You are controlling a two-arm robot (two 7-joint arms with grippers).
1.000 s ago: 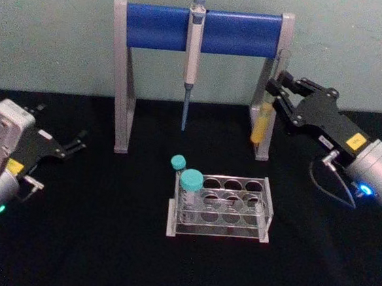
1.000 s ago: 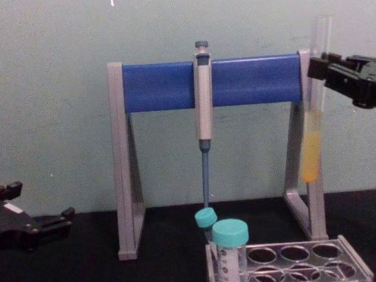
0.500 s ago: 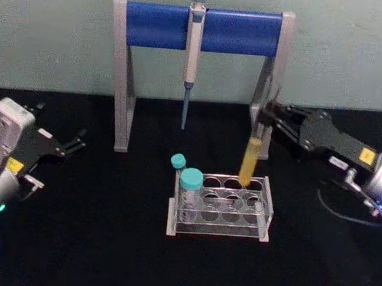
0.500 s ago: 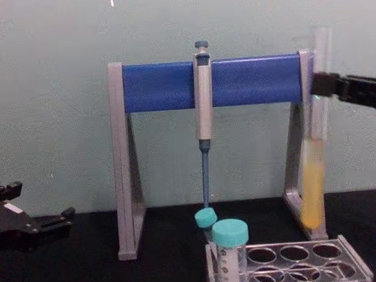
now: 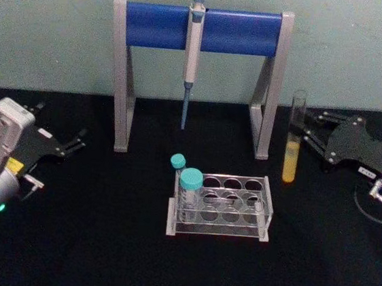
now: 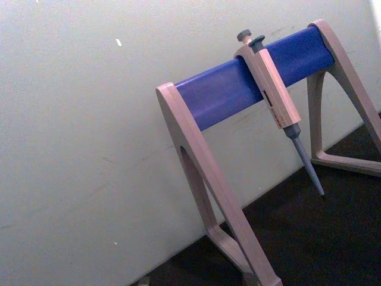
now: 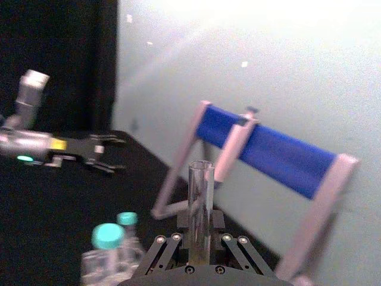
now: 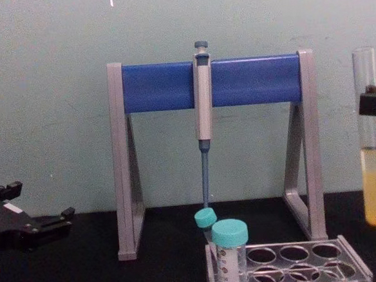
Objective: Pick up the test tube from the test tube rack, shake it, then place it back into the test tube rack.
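Robot's right end effector (image 5: pixel 302 133) is holding a long, slim, clear glass test tube (image 5: pixel 290 160) upright in the air, off to the right of the small clear plastic rack (image 5: pixel 238 209).

Nearest the robot, on the black tabletop (image 5: pixel 131 260), the rack is standing with two short teal-capped tubes (image 5: pixel 190 186) at its left end. Farther back at the left, the black left end effector (image 5: pixel 76 141) is sitting low with its fingers spread, gripping nothing. At the right, the right end effector's fingers are pinching the test tube above its yellow liquid, and the tube's round bottom is hanging clear of rack and tabletop. Behind, a tall grey-and-blue pipette stand (image 5: pixel 202 28) is carrying a grey pipette (image 5: pixel 193 54) before a pale green wall (image 5: pixel 52 33), and the test tube is showing just right of the stand's right leg.
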